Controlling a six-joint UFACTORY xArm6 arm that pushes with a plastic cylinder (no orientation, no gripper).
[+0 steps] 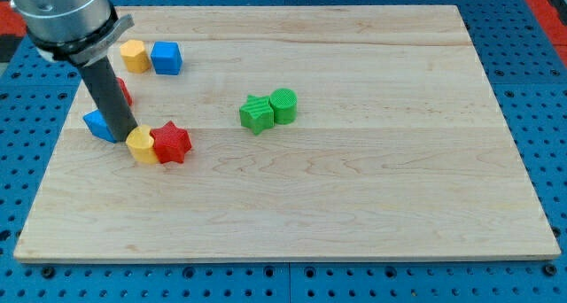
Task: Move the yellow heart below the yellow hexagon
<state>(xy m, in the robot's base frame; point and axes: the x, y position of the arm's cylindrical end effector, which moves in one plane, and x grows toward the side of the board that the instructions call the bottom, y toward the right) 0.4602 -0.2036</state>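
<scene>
The yellow heart [142,145] lies at the board's left, touching the red star [172,142] on its right. The yellow hexagon [135,55] sits near the top left, touching the blue cube [166,58] on its right. My tip [125,137] stands right at the yellow heart's upper left edge, between it and a blue block [100,125]. The rod hides part of a red block [124,91] behind it, whose shape I cannot make out.
A green star [257,114] and a green cylinder [283,105] touch each other near the board's middle. The wooden board [354,188] lies on a blue perforated table [540,90]. The board's left edge is close to the blue block.
</scene>
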